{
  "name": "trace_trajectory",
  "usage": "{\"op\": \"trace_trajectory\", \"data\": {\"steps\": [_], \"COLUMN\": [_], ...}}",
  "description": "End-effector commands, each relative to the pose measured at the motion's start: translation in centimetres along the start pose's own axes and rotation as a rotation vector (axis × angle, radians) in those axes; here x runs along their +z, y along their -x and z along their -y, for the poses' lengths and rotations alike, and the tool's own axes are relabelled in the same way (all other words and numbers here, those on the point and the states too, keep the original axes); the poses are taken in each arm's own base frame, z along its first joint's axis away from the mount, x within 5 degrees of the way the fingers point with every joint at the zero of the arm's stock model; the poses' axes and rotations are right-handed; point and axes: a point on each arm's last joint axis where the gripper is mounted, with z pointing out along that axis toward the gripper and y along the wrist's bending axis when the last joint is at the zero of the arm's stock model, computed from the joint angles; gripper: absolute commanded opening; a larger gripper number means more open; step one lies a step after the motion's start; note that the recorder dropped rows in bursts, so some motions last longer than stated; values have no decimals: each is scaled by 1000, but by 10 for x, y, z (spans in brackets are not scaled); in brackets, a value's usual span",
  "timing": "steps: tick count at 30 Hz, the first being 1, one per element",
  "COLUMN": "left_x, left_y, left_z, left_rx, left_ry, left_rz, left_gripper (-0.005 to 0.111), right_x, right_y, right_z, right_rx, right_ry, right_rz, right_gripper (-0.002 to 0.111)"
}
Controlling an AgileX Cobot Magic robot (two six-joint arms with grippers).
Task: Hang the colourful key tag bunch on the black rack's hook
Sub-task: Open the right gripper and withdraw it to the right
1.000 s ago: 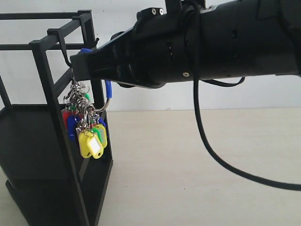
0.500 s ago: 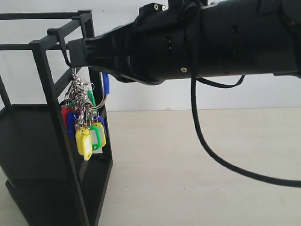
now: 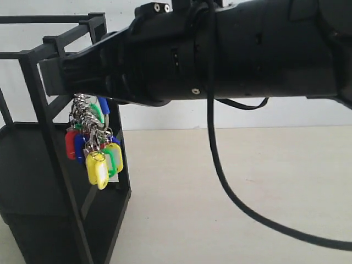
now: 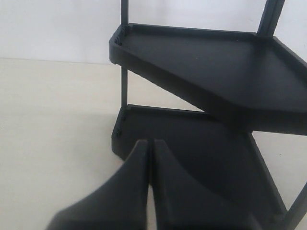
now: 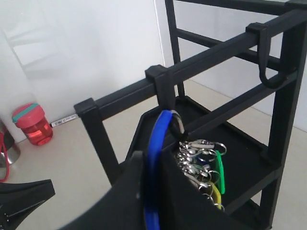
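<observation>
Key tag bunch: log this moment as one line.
right pincer: shut on key tag bunch at hook of black rack | hung: cannot tell | left pincer: shut, empty

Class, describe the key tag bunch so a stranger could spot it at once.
Find the tall black rack, left in the exterior view. Under the right gripper at its top hangs the key tag bunch: the only colourful thing there, yellow, green, red, blue tags on silver clips.
</observation>
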Motion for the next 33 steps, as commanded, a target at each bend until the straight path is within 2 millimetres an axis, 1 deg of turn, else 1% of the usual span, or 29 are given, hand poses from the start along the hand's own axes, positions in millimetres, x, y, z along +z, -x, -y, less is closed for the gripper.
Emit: {"op": "trace_trajectory", "data": {"steps": [1,2,4,5,6,7,9,16,19,20,21,22,23,24,25,26,29,33], "left_x": [0,0,0,0,0,0,0,0,0,0,0,0,0,0,0,0,0,0], "left_y": [0,0,0,0,0,0,0,0,0,0,0,0,0,0,0,0,0,0], "left_z": [0,0,0,0,0,0,0,0,0,0,0,0,0,0,0,0,0,0], "left_rx": [8,8,8,8,8,8,8,8,8,8,8,8,8,8,8,8,8,8], "left_ry": [1,1,1,1,1,1,1,1,1,1,1,1,1,1,1,1,1,1], "left_rz": [7,7,7,7,7,7,7,7,7,7,7,7,7,7,7,7,7,7], "left_gripper": [4,4,4,4,4,4,4,4,4,4,4,4,4,4,4,4,4,4], "right_x": [-1,-1,-1,-1,-1,-1,-1,-2,-5,-8,-11,-18,-22,-30,-35,-45,-60,-74], "right_y": [7,7,7,6,6,6,6,6,0,-7,-12,-21,-25,-32,-35,-40,-49,-57], "right_z": [-1,-1,-1,-1,-1,-2,-2,2,22,31,35,41,41,41,40,37,29,18], "right_rx": [-13,-13,-14,-15,-17,-21,-29,-33,-1,9,15,24,27,31,31,41,56,62], "right_ry": [-9,-9,-7,-4,-2,1,1,-13,-53,-82,-96,-116,-119,-121,-120,-107,-62,16], "right_rz": [33,33,31,28,25,22,22,23,-16,-32,-44,-63,-73,-85,-87,-97,-130,-195], "right_gripper": [1,2,12,22,28,41,56,55,53,46,41,30,23,11,4,0,0,0]}}
